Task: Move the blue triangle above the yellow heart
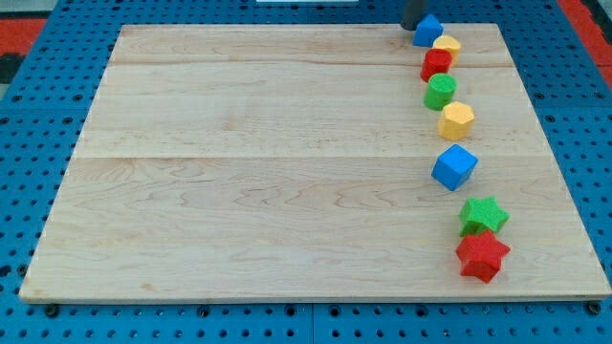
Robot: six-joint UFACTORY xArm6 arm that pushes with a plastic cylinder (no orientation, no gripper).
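The blue triangle (427, 31) sits at the view's top right, near the board's top edge. The yellow heart (447, 46) lies just below and right of it, touching it. My tip (412, 25) is the end of the dark rod coming in from the view's top edge. It stands right at the triangle's upper left side, seemingly in contact.
A column of blocks runs down the right side of the wooden board (287, 162): a red block (437, 64), a green block (441, 92), a yellow hexagon (456, 120), a blue cube (454, 167), a green star (482, 216), a red star (482, 254).
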